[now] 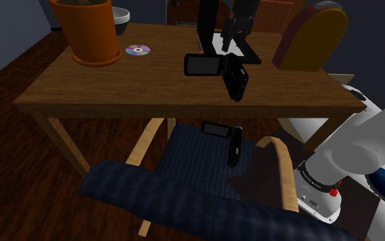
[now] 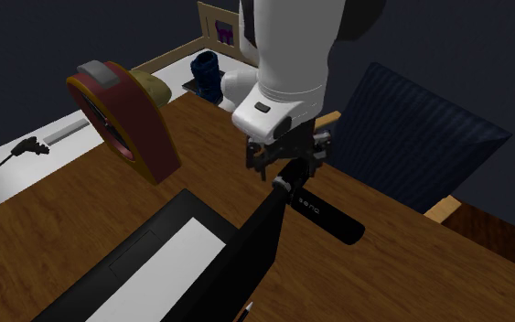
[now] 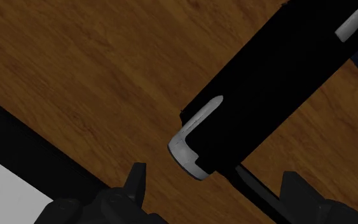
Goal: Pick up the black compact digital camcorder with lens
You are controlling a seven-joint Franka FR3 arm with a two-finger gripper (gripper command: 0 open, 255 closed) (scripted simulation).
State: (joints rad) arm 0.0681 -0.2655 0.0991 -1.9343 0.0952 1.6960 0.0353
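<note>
A room in a home, by its furnishings: a brown wooden surface (image 1: 150, 85) bearing a terracotta plant pot (image 1: 91, 31), a dark-blue upholstered armchair with wooden arms (image 1: 184, 164), and a dark plank floor (image 1: 20, 164).

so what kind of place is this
Probably a room in a home, perhaps a study: a wooden table with an orange plant pot and a disc on it, and a blue armchair at its edge.

On the wooden table (image 1: 102, 85) the black camcorder (image 1: 233, 75) stands near the middle, its screen flipped out toward nine o'clock. The black gripper (image 1: 237, 29) hangs at its twelve o'clock. A shiny disc (image 1: 137, 49) lies at ten o'clock, just beside an orange pot (image 1: 88, 31). A dark blue chair (image 1: 191, 185) sits at six o'clock.
</note>
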